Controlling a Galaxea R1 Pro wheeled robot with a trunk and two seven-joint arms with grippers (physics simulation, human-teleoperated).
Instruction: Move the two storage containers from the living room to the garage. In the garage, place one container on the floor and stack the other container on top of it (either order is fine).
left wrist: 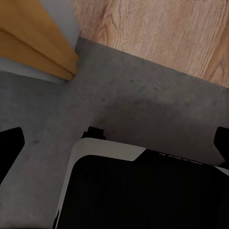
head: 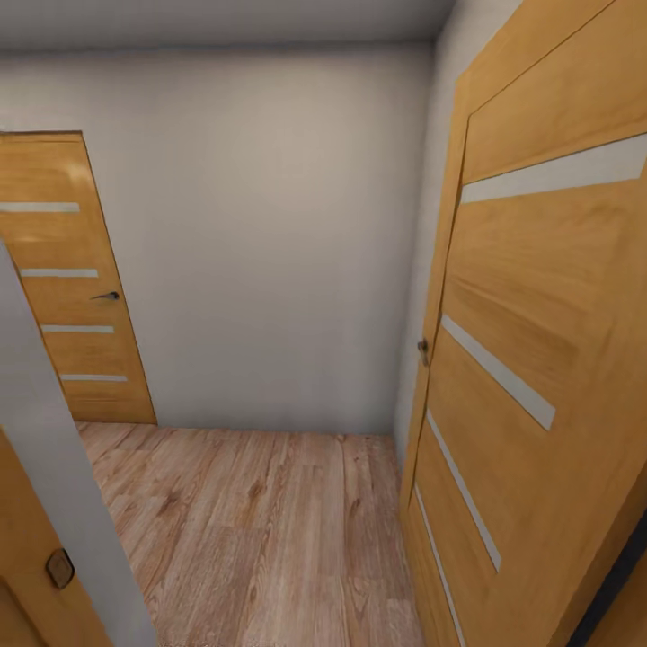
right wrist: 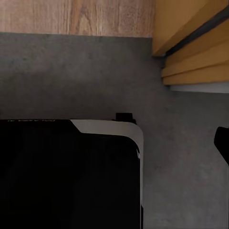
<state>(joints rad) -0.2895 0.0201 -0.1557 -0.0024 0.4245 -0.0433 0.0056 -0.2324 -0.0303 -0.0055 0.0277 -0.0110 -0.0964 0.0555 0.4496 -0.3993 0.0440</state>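
The two storage containers are out of view. In the left wrist view, my left gripper (left wrist: 114,143) hangs open over the dark grey concrete floor (left wrist: 143,90), its dark fingertips (left wrist: 10,143) at both sides of the picture and nothing between them. My right gripper (right wrist: 114,143) also looks open and empty above the same concrete floor (right wrist: 71,76), with one fingertip (right wrist: 222,142) showing at the edge. Both point down past my black and white base (left wrist: 138,191). The living room does not show.
The concrete meets a light wood plank floor (head: 252,530) of a small hallway. An open wooden door (head: 539,359) stands close on the right, a closed door (head: 76,288) at the far left, a white wall (head: 270,252) straight ahead. A door frame (head: 54,503) is close on my left.
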